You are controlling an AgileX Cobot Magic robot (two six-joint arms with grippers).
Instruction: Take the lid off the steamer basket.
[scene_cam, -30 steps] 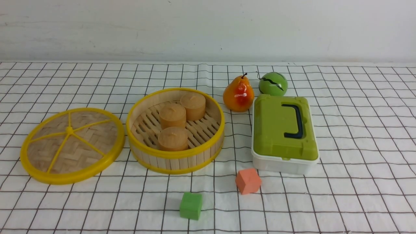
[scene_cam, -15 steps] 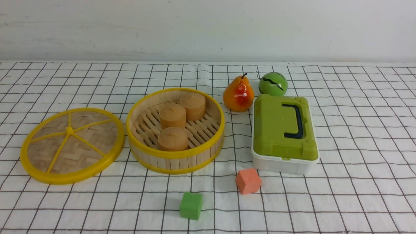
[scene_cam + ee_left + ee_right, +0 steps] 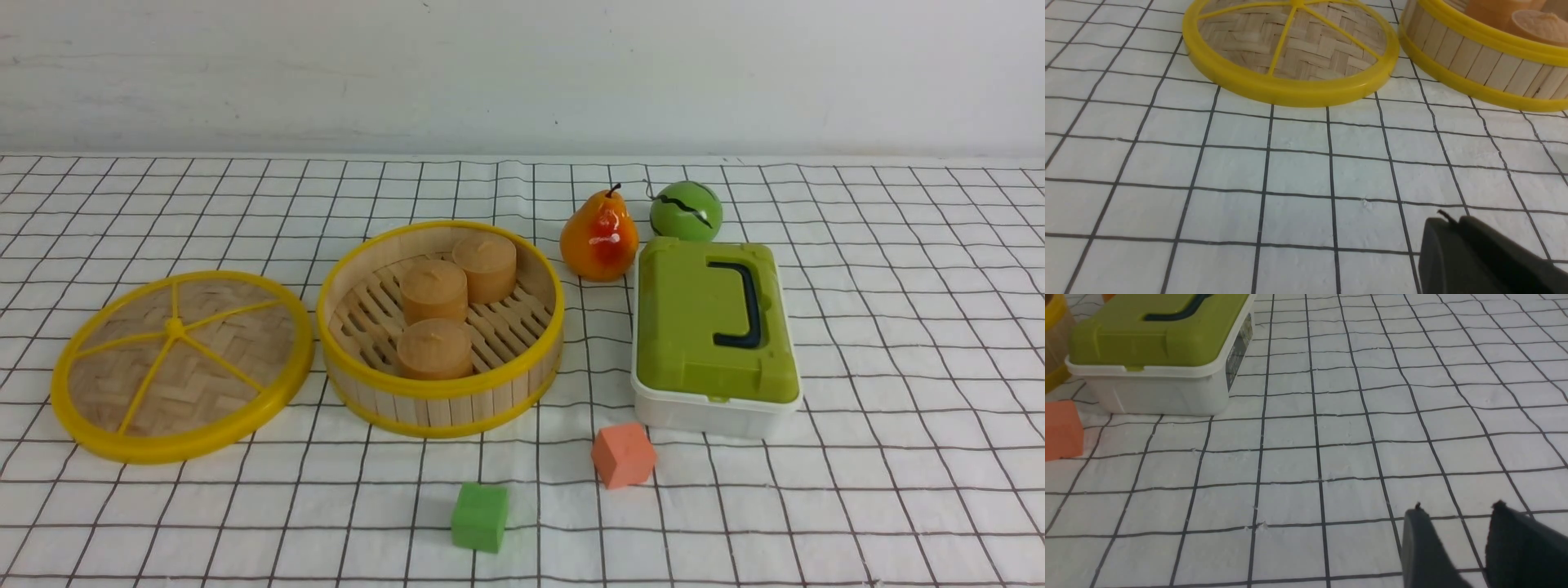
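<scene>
The lid (image 3: 181,367) lies flat on the checked cloth, just left of the steamer basket (image 3: 441,408) and off it. The basket stands open, with three tan cylinders (image 3: 434,290) on its slatted floor. Neither arm shows in the front view. In the left wrist view my left gripper (image 3: 1453,220) hangs over bare cloth, a few squares short of the lid (image 3: 1290,45) and the basket wall (image 3: 1474,61); its dark fingers are pressed together and hold nothing. My right gripper (image 3: 1457,508) stands open over bare cloth, with nothing between its fingers.
A pear (image 3: 599,237) and a green ball (image 3: 686,211) sit behind a white box with a green lid (image 3: 714,327), right of the basket. An orange cube (image 3: 624,454) and a green cube (image 3: 479,516) lie in front. The right wrist view shows the box (image 3: 1159,343) and orange cube (image 3: 1061,428).
</scene>
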